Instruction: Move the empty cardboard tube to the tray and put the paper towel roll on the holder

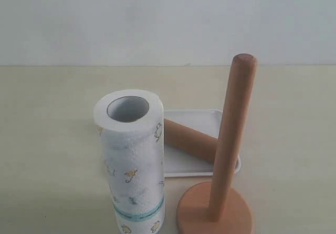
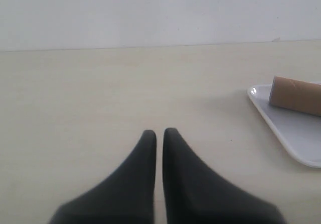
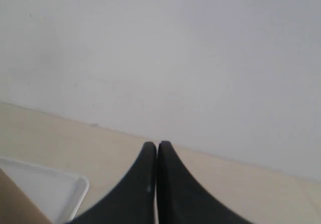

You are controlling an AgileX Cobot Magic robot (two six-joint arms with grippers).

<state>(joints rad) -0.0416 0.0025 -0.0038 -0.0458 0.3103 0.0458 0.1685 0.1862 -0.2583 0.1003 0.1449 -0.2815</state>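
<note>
The tube (image 1: 190, 139) lay on its side in the tray (image 1: 189, 166), slanting across it. One end was hidden behind the roll (image 1: 131, 160) and the other behind the holder (image 1: 233, 118). The left wrist view showed one end of the tube (image 2: 296, 94) resting inside the tray (image 2: 291, 133), close to a rounded corner.

The roll stood upright on the table (image 1: 47, 139), just in front of the tray's left part. Its core hole faced up and its teal band was near the bottom. The holder stood beside it on its round base, in front of the tray's right part, with its post bare. Roll and holder were near each other but apart.

The left gripper (image 2: 159, 132) hung above bare table well clear of the tray, its jaws drawn together with only a thin slit between them and nothing held. The right gripper (image 3: 157, 144) pointed toward the pale wall (image 3: 200, 58), its jaws pressed together and empty, with a corner of the tray (image 3: 45, 189) off to one side
</note>
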